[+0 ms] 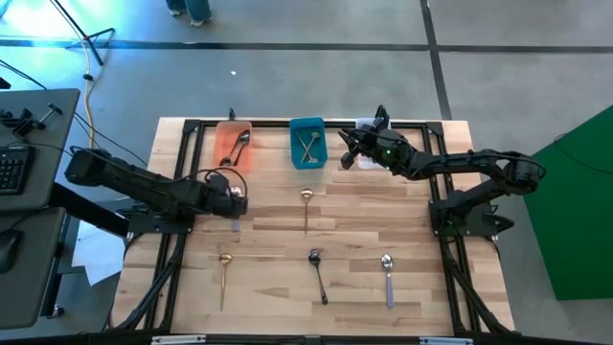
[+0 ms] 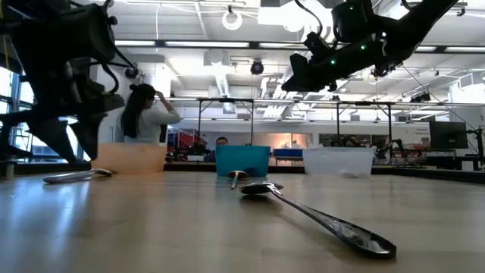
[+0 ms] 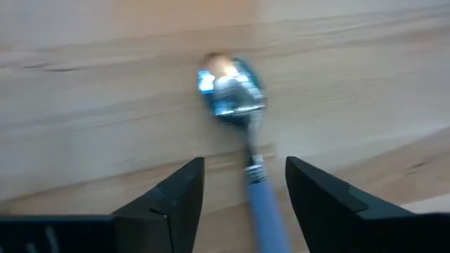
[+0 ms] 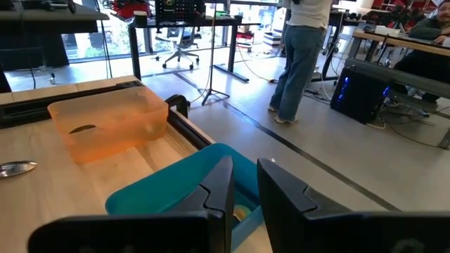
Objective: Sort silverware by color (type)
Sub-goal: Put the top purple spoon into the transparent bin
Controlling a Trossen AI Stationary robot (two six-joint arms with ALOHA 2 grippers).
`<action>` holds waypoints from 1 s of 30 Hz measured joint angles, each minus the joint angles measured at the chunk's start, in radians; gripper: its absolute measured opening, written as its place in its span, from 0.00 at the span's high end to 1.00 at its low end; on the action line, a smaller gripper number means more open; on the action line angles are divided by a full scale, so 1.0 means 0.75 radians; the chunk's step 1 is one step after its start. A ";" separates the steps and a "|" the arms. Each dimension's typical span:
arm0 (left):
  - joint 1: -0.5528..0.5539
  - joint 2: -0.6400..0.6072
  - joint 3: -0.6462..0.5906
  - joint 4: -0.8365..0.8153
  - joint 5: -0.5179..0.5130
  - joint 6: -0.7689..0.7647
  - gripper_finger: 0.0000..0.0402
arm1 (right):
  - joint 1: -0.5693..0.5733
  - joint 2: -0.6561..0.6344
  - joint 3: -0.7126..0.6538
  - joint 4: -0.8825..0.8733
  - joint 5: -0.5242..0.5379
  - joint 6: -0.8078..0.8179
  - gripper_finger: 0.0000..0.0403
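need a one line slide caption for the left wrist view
Left gripper open over the wooden table, its fingers on either side of a lavender-handled silver spoon.

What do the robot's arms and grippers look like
Both arms are dark, jointed tubes with black cables looped alongside. The left gripper has two black, wedge-shaped fingers. The right gripper has matching black fingers, and small green lights glow on the right arm's wrist.

A robotics lab: rows of workbenches (image 2: 250, 106) (monitors, office chairs (image 4: 181, 43)) under ceiling strip lights (image 2: 189, 43).
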 joint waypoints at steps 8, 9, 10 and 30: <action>0.106 0.032 -0.122 0.250 -0.018 0.065 0.56 | 0.000 0.000 0.000 0.001 0.000 -0.001 0.88; 0.114 0.038 -0.131 0.280 -0.021 0.089 0.57 | 0.000 0.000 0.000 0.003 0.000 -0.001 0.88; 0.121 0.042 -0.139 0.309 -0.021 0.115 0.59 | 0.000 0.000 0.000 0.004 0.000 -0.001 0.88; 0.153 0.076 -0.179 0.771 0.013 0.525 0.99 | 0.001 0.000 0.000 0.000 0.000 0.000 0.88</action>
